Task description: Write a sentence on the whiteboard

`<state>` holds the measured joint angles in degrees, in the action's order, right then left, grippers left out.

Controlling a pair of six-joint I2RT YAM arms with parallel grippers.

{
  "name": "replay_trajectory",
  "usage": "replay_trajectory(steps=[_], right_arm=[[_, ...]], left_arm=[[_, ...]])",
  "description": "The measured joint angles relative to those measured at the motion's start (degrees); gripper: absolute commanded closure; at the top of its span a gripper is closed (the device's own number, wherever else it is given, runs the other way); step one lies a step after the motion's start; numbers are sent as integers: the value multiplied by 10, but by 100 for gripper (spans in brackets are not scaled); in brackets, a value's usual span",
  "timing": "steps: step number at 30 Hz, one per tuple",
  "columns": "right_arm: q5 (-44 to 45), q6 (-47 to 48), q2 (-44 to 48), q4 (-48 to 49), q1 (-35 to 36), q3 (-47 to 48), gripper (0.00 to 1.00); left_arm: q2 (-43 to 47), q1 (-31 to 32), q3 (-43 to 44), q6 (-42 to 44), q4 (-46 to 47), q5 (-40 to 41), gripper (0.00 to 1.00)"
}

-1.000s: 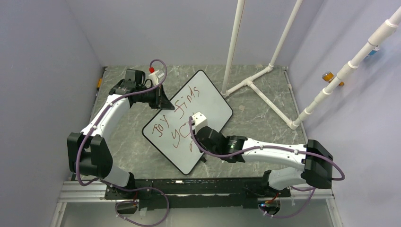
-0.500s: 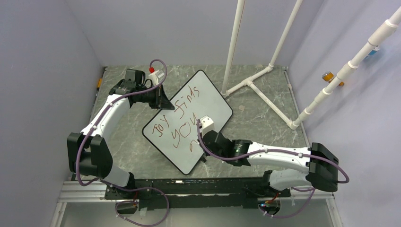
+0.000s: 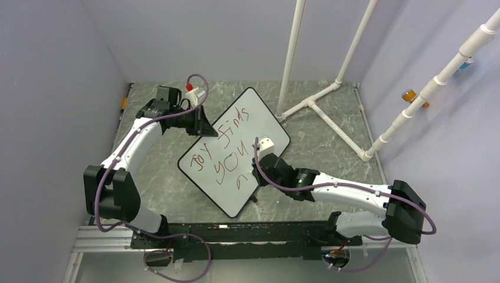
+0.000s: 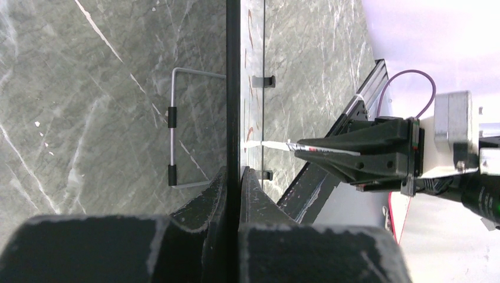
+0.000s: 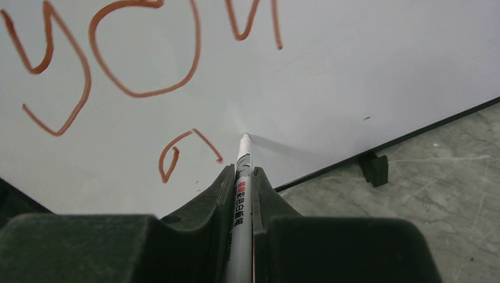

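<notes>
As left fingers (image 4: 277, 253) pinch whiteboard (image 3: 259, 121), marker (image 5: 243, 171) beside sentence (image 3: 224, 168)

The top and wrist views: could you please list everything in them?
whiteboard: one, white with dark rim, angled mid-table
writing: "Joy finds you" plus one started letter, reddish-brown, on the whiteboard
marker: one, white, in the right claw
wire leg: one, silver, behind the whiteboard
pipes: several, white, far right of the table
table: one, grey marbled, under everything
arms: two, white and black, near edge
left claw: black, shut on the whiteboard's edge
right claw: black, shut on the marker
</notes>
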<state>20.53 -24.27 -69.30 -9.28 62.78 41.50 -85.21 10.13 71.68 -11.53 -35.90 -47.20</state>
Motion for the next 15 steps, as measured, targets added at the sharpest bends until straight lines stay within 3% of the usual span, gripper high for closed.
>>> replay_trajectory(steps=[5,15], right_arm=[[-18,1,0,14,-34,0,100],[-51,1,-1,36,-37,2,100]], left_arm=[[0,0,0,0,0,0,100],[0,0,0,1,0,1,100]])
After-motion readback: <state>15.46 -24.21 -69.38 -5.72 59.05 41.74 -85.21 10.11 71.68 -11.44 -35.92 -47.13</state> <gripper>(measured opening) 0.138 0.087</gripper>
